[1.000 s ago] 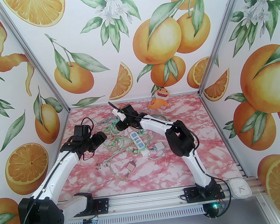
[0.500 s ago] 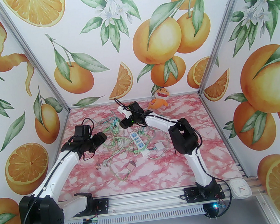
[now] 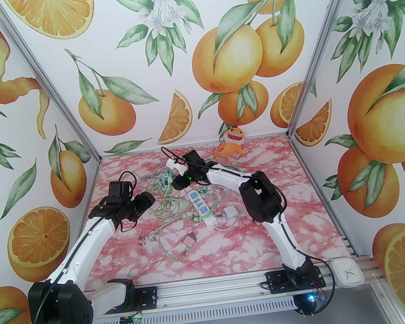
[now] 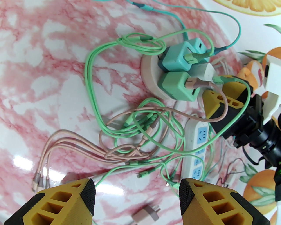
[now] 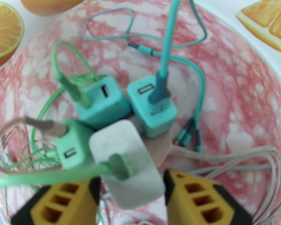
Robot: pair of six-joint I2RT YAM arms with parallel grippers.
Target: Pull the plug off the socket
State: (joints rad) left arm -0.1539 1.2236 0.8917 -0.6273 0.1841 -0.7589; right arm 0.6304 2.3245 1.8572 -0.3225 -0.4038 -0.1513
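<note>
A round beige socket (image 5: 165,144) lies on the pink marble table with several chargers plugged into it. Among them are two teal plugs (image 5: 103,103), a green plug (image 5: 72,145) and a white plug (image 5: 127,162) with a green cable. My right gripper (image 5: 131,193) is open, its yellow fingers (image 5: 197,195) on either side of the white plug's near end. From the top, the right gripper (image 3: 175,181) sits at the socket (image 3: 166,180). My left gripper (image 4: 137,193) is open above tangled cables, short of the socket (image 4: 149,74).
Green, pink and teal cables (image 4: 131,123) sprawl around the socket. A white power strip (image 3: 199,204) lies just in front of it, with a small white adapter (image 3: 230,211) and a pink charger (image 3: 189,240) nearby. A plush toy (image 3: 230,141) sits at the back wall.
The right arm's wrist swung a little right and back, then came left again and lower toward the plug cluster. The left arm has barely moved.
</note>
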